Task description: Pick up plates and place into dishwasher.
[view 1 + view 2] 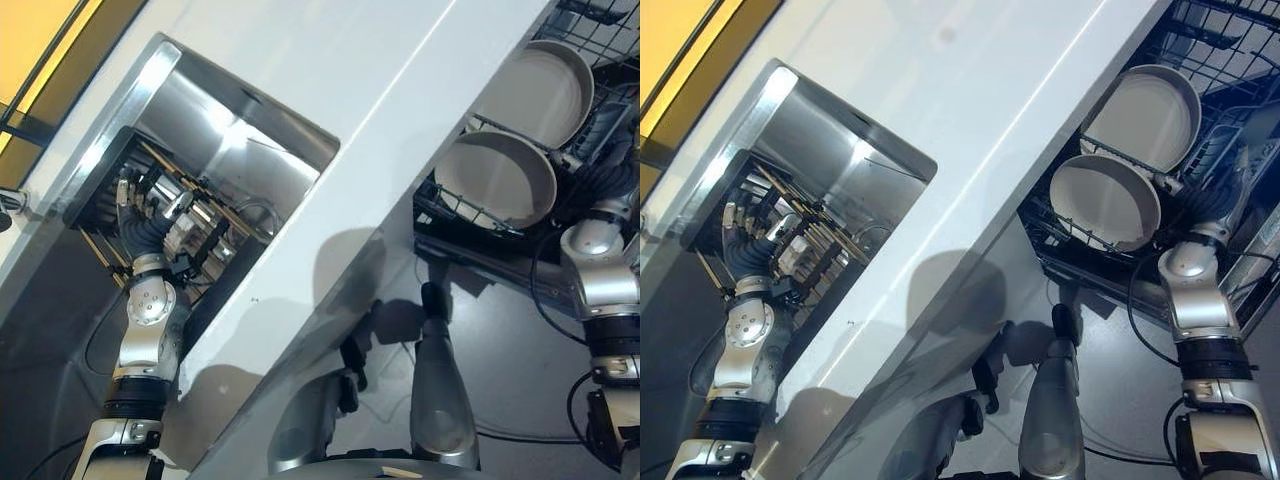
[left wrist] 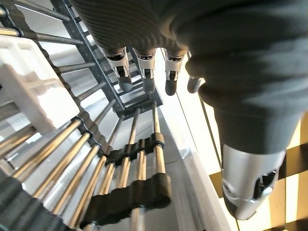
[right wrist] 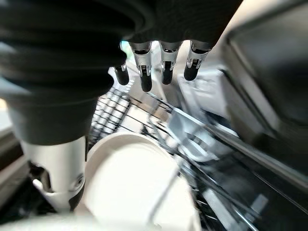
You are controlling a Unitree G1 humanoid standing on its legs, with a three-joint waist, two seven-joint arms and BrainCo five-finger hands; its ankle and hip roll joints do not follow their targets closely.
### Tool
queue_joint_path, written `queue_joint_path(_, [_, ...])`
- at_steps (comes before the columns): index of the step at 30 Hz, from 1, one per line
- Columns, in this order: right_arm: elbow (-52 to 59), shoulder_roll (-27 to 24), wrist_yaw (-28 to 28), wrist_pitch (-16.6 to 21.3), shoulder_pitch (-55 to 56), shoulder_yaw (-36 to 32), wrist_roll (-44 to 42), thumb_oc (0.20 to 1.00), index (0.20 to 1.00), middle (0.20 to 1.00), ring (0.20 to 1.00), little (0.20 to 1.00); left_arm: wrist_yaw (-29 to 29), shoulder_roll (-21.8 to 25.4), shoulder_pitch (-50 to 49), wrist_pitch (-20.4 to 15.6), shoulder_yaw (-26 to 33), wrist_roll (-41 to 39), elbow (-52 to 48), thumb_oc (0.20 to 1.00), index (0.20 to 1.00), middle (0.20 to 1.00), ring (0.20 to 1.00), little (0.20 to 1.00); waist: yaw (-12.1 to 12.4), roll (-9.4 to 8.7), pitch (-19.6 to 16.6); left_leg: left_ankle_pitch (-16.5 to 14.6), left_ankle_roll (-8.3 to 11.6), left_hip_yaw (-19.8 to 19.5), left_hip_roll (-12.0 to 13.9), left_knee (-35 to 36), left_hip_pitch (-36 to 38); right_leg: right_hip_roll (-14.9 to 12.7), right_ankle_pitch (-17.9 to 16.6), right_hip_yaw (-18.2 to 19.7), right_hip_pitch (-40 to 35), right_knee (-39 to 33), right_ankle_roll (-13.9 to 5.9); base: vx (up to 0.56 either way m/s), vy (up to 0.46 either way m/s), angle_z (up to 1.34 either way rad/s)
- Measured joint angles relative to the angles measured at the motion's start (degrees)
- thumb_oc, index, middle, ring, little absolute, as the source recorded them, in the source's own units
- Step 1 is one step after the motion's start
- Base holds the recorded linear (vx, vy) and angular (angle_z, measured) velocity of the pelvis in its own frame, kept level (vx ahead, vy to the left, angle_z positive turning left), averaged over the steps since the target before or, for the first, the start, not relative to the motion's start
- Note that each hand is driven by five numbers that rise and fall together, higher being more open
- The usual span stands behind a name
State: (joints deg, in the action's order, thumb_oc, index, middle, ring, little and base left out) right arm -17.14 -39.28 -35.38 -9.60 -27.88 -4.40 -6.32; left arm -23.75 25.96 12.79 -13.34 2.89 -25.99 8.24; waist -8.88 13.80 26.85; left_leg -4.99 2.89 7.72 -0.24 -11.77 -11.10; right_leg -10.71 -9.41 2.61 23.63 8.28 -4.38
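overhead, white counter (image 1: 380, 130) between sink (image 1: 240, 130), dishwasher rack (image 1: 1080, 235)

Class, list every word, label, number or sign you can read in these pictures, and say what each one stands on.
None can be read. The two white plates in the black dishwasher rack are plain, and so are the white counter, the sink rack, the left hand and the right hand.
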Motion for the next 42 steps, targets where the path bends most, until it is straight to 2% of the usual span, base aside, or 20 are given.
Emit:
queue_joint_path(7, [-0.5, 0.7, -1.4, 0.9, -0.3, 0.0, -5.3, 1.000, 1.000, 1.000, 1.000, 1.000, -0.6, 0.4, 1.1, 0.0, 0.0, 0.1, -0.5, 1.000, 1.000, 1.000, 1.000, 1.000, 0.2, 0.03, 0.0, 0.2, -0.31, 0.2, -0.6, 0.2, -1.3, -0.5, 0.1, 0.3, 1.5, 0.0, -0.40, -0.01, 0.053, -0.01])
queue_joint_path(10, [-0.8, 2.5, -0.1, 3.5, -0.7, -0.6, -12.1, 1.000, 1.000, 1.000, 1.000, 1.000, -1.1, 0.8, 1.0, 0.0, 0.0, 0.3, -0.5, 1.000, 1.000, 1.000, 1.000, 1.000, 0.3, 0.03, 0.0, 0.2, -0.36, 0.3, -0.9, 0.5, -1.7, -0.5, 0.1, 1.0, 2.7, 0.5, -0.59, -0.01, 0.036, -0.09])
queue_joint_path(14, [-1.0, 6.4, 2.4, 9.0, -1.1, -1.7, -23.5, 1.000, 1.000, 1.000, 1.000, 1.000, -1.3, 1.5, 1.6, 0.0, -0.2, 0.3, -0.5, 1.000, 1.000, 1.000, 1.000, 1.000, 0.1, 0.07, 0.0, 0.3, -0.40, 0.3, -1.2, 0.5, -2.5, -0.7, 0.3, 1.7, 4.3, 1.5, -0.81, -0.03, 0.023, -0.06])
queue_joint_path(16, [-1.0, 7.1, 2.5, 11.9, -1.4, -2.0, -26.7, 1.000, 1.000, 1.000, 1.000, 1.000, -1.7, 2.1, 2.6, 0.1, -0.4, 0.3, -0.5, 1.000, 1.000, 1.000, 1.000, 1.000, 0.0, 0.07, 0.0, 0.4, -0.53, 0.4, -1.5, 0.1, -3.6, -1.0, 0.3, 1.9, 5.5, 2.0, -0.78, -0.01, 0.077, 0.02])
queue_joint_path(18, [-1.1, 7.1, 2.9, 13.0, -1.8, -2.0, -27.6, 1.000, 1.000, 1.000, 1.000, 1.000, -2.6, 2.4, 3.1, 0.1, -1.4, 0.3, -0.5, 1.000, 1.000, 1.000, 1.000, 1.000, -0.1, 0.07, 0.0, 0.5, -0.68, 0.7, -1.9, 0.3, -3.7, -1.2, 0.4, 2.3, 6.1, 2.6, -0.87, 0.01, 0.095, -0.05])
queue_joint_path(30, [-1.7, 8.1, 9.3, 12.9, -3.8, -1.3, -27.5, 1.000, 1.000, 1.000, 1.000, 1.000, -3.9, 2.7, 3.8, 0.1, -1.9, 0.4, -0.4, 1.000, 1.000, 1.000, 1.000, 1.000, -1.2, 0.08, 0.0, 0.7, -1.04, 1.5, -2.7, -0.1, -3.6, -2.1, 0.2, 2.7, 6.9, 3.8, -1.10, 0.02, 0.064, -0.02])
queue_joint_path(42, [-3.6, 8.4, 12.0, 9.1, -11.0, 2.2, -25.7, 1.000, 1.000, 1.000, 1.000, 1.000, -4.3, 2.7, 4.6, 0.1, -3.7, 0.3, -0.4, 1.000, 1.000, 1.000, 1.000, 1.000, -1.1, 0.13, -0.1, 0.7, -2.14, 1.1, -5.4, -2.8, -4.6, -5.2, 1.5, 3.3, 8.9, 8.9, -2.06, 0.06, 0.096, 0.06])
